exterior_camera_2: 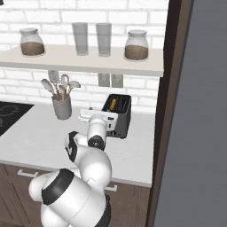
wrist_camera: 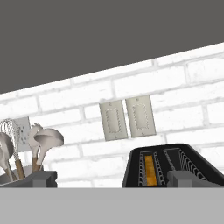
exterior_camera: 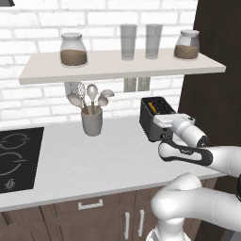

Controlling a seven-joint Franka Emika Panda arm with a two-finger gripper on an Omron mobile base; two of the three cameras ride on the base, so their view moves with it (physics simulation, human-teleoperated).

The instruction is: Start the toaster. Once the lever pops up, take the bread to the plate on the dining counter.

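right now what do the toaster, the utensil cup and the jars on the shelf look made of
Toaster: dark matte metal or plastic, no shine. Utensil cup: plain grey, maybe ceramic or brushed metal. Jars: clear glass, brown contents showing through, pale lids.

Looking forward and down from behind, left and right, sharing toaster (exterior_camera: pixel 156 117), table (exterior_camera: pixel 84 160) and shelf (exterior_camera_2: pixel 88 64). From the hand, level and close in front of toaster.

Worktop (exterior_camera: pixel 84 160) with toaster (exterior_camera: pixel 154 117), utensil cup (exterior_camera: pixel 92 121)
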